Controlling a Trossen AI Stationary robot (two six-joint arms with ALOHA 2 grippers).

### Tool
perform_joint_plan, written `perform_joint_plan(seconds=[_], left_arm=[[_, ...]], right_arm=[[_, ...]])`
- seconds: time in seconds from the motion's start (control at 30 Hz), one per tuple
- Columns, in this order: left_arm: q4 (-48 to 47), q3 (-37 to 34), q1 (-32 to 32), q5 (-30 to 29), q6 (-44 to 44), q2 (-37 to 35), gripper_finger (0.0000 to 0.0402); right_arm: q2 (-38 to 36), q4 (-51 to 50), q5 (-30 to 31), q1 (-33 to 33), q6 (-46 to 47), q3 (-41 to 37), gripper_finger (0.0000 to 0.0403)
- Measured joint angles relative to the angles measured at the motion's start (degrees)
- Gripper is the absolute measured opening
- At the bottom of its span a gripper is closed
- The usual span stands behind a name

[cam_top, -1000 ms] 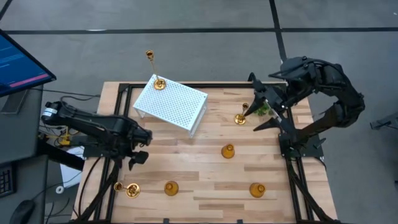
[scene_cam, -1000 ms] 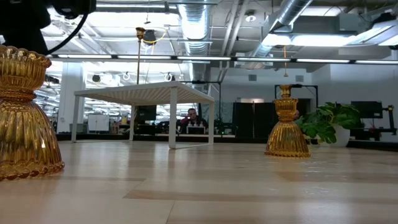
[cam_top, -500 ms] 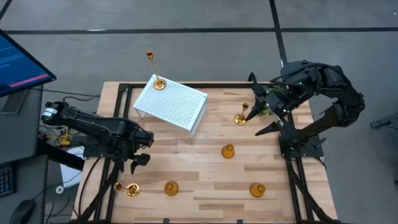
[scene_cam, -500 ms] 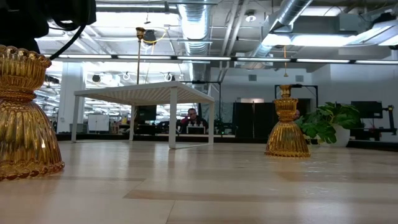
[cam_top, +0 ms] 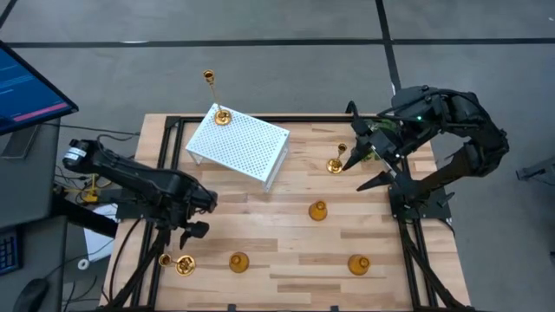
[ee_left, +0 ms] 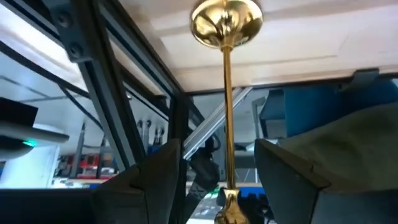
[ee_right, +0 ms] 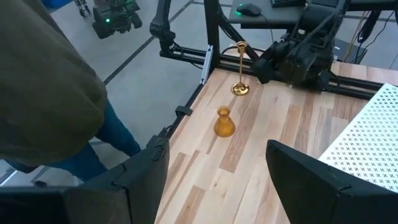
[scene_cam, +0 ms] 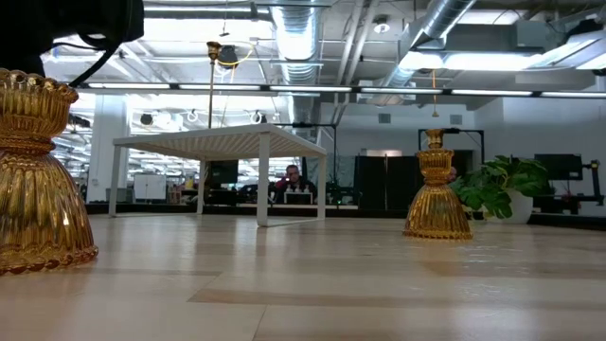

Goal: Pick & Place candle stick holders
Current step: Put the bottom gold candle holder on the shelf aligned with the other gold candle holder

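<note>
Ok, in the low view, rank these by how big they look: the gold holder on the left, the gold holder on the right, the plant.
1. Left gold holder, though it stands nearest the camera.
2. Right gold holder.
3. Plant, looking about as big as the right holder; unsure.

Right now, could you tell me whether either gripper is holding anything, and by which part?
Nothing is held. The left gripper stands open short of the tall candle holder's stem; the right gripper is open and empty.

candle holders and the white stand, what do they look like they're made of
The short ribbed candle holder could be brass-toned metal or amber glass; its glossy gold surface catches bright highlights. The tall candle holder looks like polished brass, with mirror-like reflections on its round base. The white stand appears to be painted perforated sheet metal: matte white, dotted with regular holes.
</note>
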Motion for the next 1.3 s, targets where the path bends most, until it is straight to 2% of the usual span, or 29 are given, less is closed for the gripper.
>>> perform_joint_plan(seconds=[0.27, 0.43, 0.77, 1.3], left_arm=[[6.72, 0.00, -0.03, 0.12, -1.94, 2.23, 0.0209], [7.03, 0.00, -0.15, -0.21, -2.28, 2.15, 0.0209], [10.94, 0.00, -7.19, 4.69, -2.00, 2.90, 0.0209], [15.26, 0.00, -10.50, 4.05, -2.25, 5.59, 0.0209]], right_arm=[[0.00, -0.50, -0.09, 0.00, -0.65, 0.00, 0.0258], [0.00, -0.75, -0.11, 0.00, -1.03, -0.02, 0.0258], [0.00, -2.34, -0.15, 0.00, -1.05, -0.02, 0.0258], [-0.02, -2.12, -0.16, 2.68, -1.02, -0.01, 0.0258]])
